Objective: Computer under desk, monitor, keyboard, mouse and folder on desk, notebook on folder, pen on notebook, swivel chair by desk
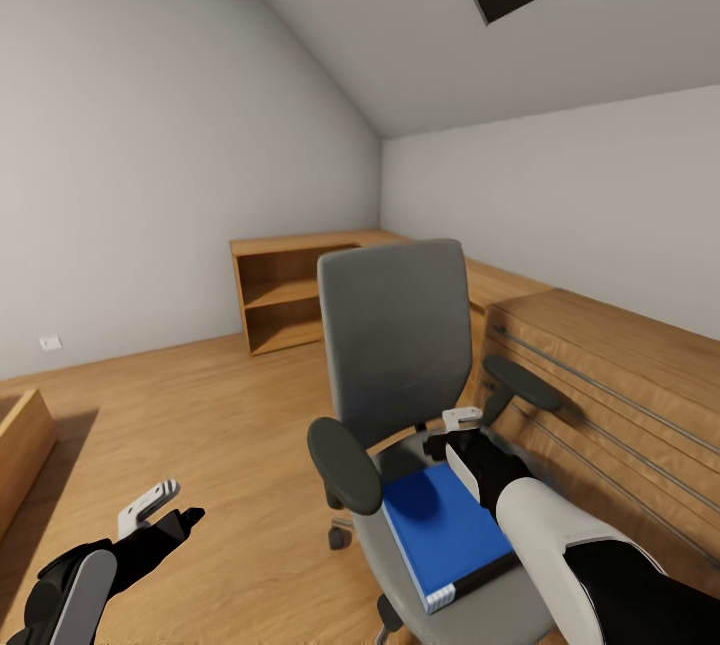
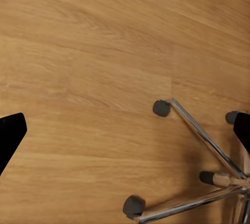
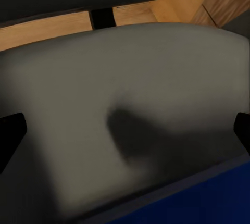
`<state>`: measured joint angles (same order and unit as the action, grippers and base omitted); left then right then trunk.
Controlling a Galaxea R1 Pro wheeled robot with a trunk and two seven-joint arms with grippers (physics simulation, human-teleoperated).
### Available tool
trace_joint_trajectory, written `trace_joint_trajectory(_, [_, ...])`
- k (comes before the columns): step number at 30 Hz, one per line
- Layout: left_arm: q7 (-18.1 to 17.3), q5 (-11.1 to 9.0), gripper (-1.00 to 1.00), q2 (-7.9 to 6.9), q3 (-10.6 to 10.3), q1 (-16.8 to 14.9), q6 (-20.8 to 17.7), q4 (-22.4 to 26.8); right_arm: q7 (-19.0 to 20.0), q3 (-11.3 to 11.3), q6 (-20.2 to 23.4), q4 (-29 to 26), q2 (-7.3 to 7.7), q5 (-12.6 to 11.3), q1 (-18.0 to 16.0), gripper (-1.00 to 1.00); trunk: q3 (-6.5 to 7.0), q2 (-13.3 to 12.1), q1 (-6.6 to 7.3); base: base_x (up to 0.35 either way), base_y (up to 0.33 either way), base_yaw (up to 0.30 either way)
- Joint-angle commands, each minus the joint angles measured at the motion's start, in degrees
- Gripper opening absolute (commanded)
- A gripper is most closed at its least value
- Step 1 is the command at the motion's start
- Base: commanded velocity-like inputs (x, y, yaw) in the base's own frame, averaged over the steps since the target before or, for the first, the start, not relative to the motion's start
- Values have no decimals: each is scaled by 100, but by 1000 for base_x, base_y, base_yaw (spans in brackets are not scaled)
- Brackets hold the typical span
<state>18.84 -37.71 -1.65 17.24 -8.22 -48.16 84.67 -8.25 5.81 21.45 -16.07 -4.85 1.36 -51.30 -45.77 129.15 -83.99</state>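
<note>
Right gripper point(image 1: 462, 437) fingers spread wide, gripping nothing, hovering over matte grey upholstered seat of swivel chair point(image 1: 395, 345). Flat glossy blue folder point(image 1: 445, 530), white-edged, lying on that seat just beside. Left gripper point(image 1: 165, 510) fingers wide apart, empty, hanging over wood-grain plank floor point(image 2: 94, 52). No legible markings.

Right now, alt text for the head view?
A grey swivel chair stands in a bedroom with a blue folder on its seat; the right gripper, fingers open, hovers at the folder's far edge. The left gripper hangs over bare wood floor, with a wooden dresser beside the chair.
</note>
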Motion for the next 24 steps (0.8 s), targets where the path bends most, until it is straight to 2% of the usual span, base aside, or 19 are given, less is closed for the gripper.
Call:
trace_joint_trajectory(1, [49,-61,100,-1,1,-4,-18,6,-19,34,43,-10,1,14,-2,100,-25,44,-22,0,0,0])
trace_joint_trajectory(10, [49,-61,100,0,0,-4,-18,6,-19,34,43,-10,1,14,-2,100,-186,405,-219,0,0,0])
trace_joint_trajectory(24, [51,-61,100,1,-1,-4,-18,6,-19,34,43,-10,1,14,-2,100,-186,405,-219,0,0,0])
